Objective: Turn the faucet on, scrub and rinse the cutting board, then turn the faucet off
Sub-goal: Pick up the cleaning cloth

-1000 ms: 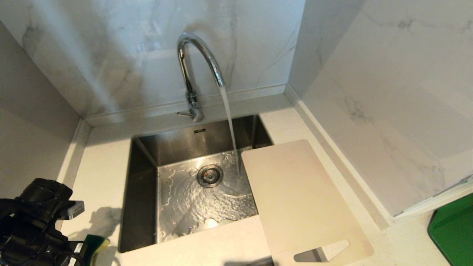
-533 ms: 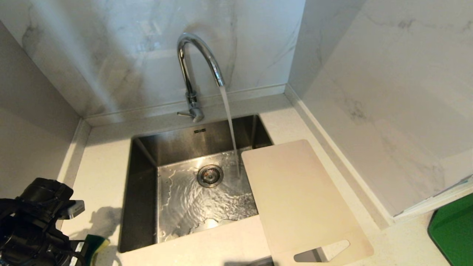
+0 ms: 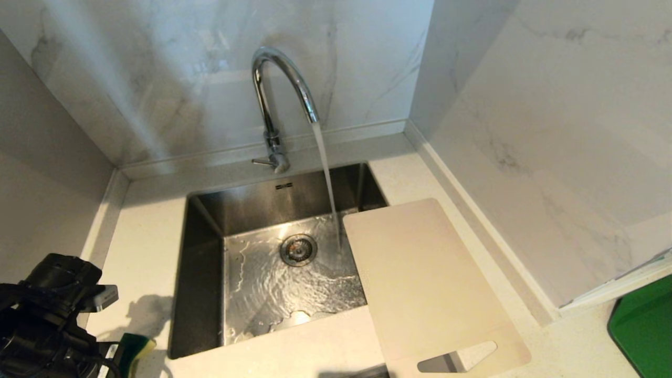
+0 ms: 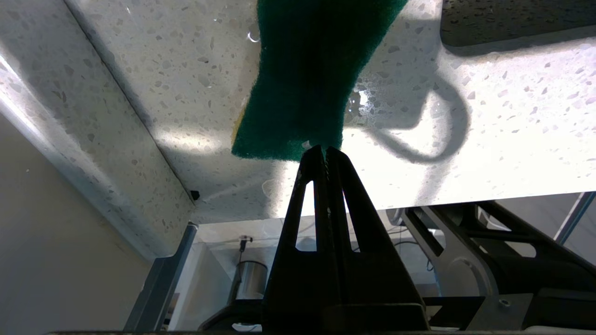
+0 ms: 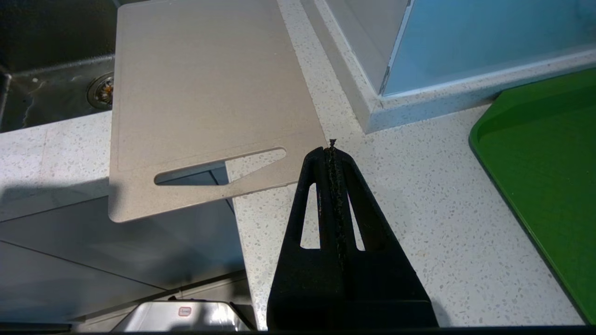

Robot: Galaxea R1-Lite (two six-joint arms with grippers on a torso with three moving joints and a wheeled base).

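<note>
Water runs from the faucet [image 3: 278, 94] into the sink [image 3: 205, 210]; the cutting board [image 3: 425, 283] overhangs its right edge.

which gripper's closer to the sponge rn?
Left. The left gripper sits shut right at the sponge's edge by the sink's left side. The right gripper is across the counter, beside the cutting board's handle end.

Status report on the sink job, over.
Left pincer shut, empty, at sponge. Right pincer shut, parked. Faucet running; cutting board dry beside stream.
</note>
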